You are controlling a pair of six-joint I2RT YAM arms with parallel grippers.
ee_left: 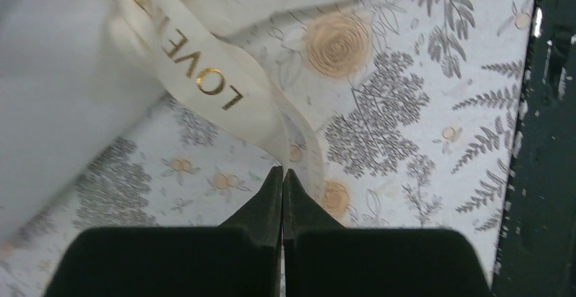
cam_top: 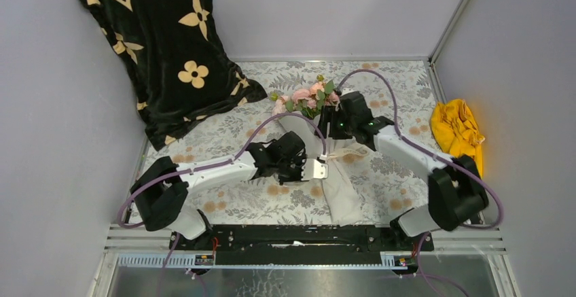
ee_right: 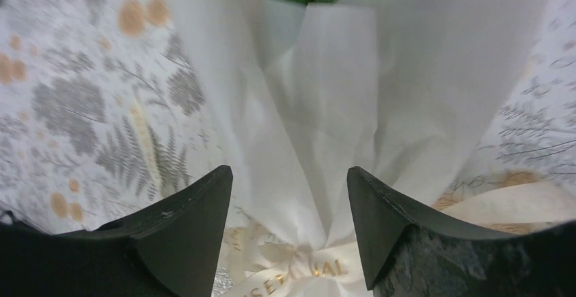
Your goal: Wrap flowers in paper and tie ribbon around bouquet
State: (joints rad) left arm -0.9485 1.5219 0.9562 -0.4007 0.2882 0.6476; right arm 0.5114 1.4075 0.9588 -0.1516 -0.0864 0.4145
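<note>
The bouquet lies on the table, pink flowers (cam_top: 306, 96) pointing to the far side, wrapped in a white paper (cam_top: 339, 188) cone. A cream ribbon (ee_right: 299, 270) with gold letters is knotted round the cone's narrow waist. My right gripper (ee_right: 289, 169) hangs open over the cone just above that knot, one finger on each side of the paper (ee_right: 319, 93). A loose ribbon (ee_left: 204, 79) tail runs down into the tips of my left gripper (ee_left: 282, 169), which is shut on it left of the cone. In the top view the left gripper (cam_top: 314, 169) sits beside the waist, and the right gripper (cam_top: 333, 124) is below the blooms.
A black cloth (cam_top: 163, 45) printed with cream flowers hangs at the back left. A yellow cloth (cam_top: 458, 130) lies at the right edge. The leaf-patterned tablecloth (cam_top: 224, 130) covers the table. A black rail (cam_top: 306, 237) runs along the near edge. Walls close in on three sides.
</note>
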